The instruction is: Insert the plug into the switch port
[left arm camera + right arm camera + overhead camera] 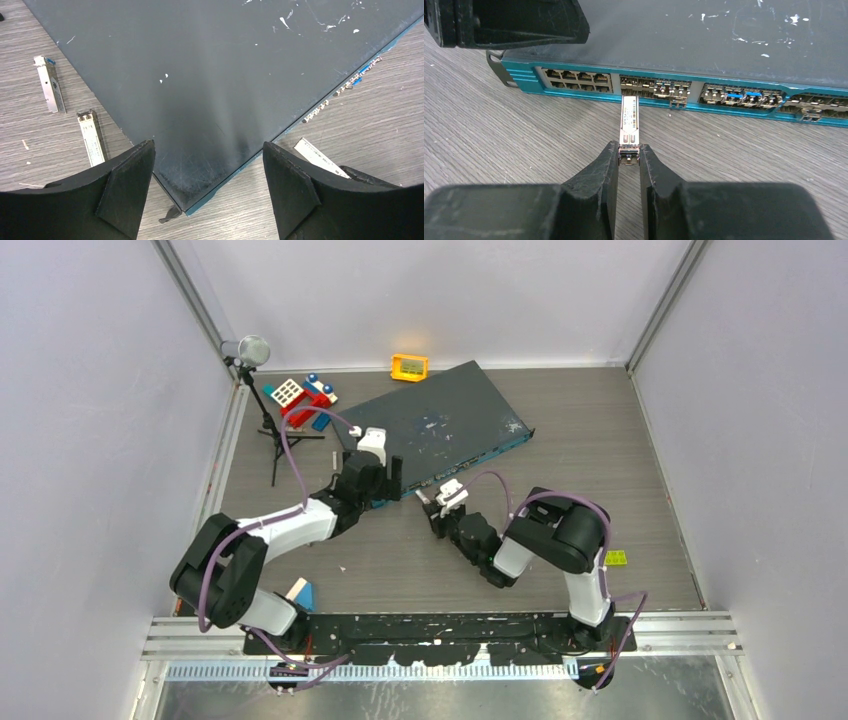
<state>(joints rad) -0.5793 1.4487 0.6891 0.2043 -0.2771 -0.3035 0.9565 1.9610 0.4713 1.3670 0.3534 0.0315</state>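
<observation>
Insertion step: the right pincer (pixel 629 157) is clamped on the near end of the plug (pixel 629 122), a slim metal module held just off the surface (pixel 499 145) and pointing away at the switch (pixel 704 35). The plug's far tip sits at the mouth of a switch port (pixel 629 89) in the second group from the left on the teal front face, roughly lined up. The left pincer (pixel 209 165) is spread wide and straddles the near-left corner of the switch, looking placed to brace it, with nothing gripped. The next move calls for a straight push along the plug's own length, kept level and square so it doesn't catch on the port edge, with the box held from sliding away. Hard to make out: whether the tip is already inside or only touching the opening, whether the left fingers actually touch the box, and the right end of the port row, which is cut off. Two loose modules (pixel 50 82) lie left of the switch.
</observation>
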